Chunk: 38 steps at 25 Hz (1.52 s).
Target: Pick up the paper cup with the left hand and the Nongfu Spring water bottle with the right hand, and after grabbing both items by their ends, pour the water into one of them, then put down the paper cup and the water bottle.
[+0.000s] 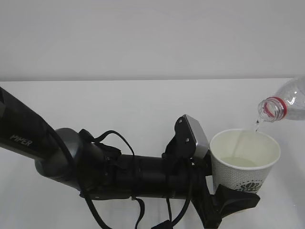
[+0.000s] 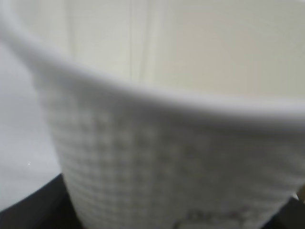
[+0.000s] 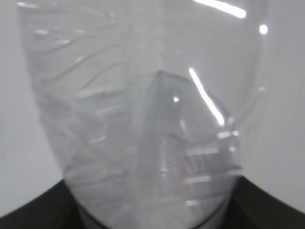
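I use the paper cup (image 1: 244, 160) as my landmark. My left hand (image 1: 228, 196) grips it low on its wall, upright, the black fingers (image 1: 237, 201) wrapped round its base just below the green-black emblem; the jaws are wide open around the cup. Left of the cup runs my arm, black with white PIPER lettering (image 1: 21, 140), loose black cables (image 1: 109, 143) looped over it, and the silver-grey wrist block (image 1: 196, 136) sits just beside the cup's rim. In the left wrist view the cup (image 2: 181, 157) fills nearly everything, blurred, its dimpled wall in front and pale inside wall behind the rolled rim.

Above and to the right of the cup, the Nongfu Spring water bottle (image 1: 286, 106) lies tilted, mouth downward and toward the cup, its red neck ring just over the far right part of the rim. A thin stream of water (image 1: 255, 126) falls from the mouth into the cup, and a shallow pool shows at the bottom inside.

My right hand itself is outside the exterior view. In the right wrist view the clear ribbed bottle (image 3: 143, 119) fills the picture, with dark gripper parts (image 3: 33, 210) at both lower corners against it; I hold the bottle by its bottom end.

The cup hangs above the white table (image 1: 119, 105).
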Available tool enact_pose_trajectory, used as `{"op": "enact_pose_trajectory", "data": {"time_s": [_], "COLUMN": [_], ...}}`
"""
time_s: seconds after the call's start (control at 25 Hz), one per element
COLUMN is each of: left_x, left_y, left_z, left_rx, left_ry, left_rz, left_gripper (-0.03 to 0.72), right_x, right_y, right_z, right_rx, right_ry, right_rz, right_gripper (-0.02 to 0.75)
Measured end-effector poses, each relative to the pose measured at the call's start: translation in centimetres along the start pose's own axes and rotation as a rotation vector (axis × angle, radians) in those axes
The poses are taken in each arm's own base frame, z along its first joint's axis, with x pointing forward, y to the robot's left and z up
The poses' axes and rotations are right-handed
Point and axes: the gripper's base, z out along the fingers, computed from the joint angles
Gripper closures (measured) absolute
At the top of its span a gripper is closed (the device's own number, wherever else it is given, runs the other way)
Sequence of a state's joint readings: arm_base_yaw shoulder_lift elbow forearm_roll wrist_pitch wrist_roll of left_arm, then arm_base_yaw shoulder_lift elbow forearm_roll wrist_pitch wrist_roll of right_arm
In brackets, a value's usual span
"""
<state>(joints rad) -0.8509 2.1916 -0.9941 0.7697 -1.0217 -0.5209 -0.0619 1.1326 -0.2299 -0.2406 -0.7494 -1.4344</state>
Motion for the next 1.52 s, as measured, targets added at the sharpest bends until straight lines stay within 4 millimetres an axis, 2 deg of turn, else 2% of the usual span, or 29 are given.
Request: {"op": "enact_pose_trajectory", "data": {"time_s": [1.52], "left_x": [0.0], "left_y": [0.0], "left_z": [0.0], "left_rx": [0.0], "left_ry": [0.0], "left_rz": [0.0], "left_gripper": [0.146], "right_x": [0.0], "right_y": [-0.08], "right_z": [0.0], "right_rx": [0.008], "right_ry": [0.0], "right_rz": [-0.008], "right_gripper": [0.307]}}
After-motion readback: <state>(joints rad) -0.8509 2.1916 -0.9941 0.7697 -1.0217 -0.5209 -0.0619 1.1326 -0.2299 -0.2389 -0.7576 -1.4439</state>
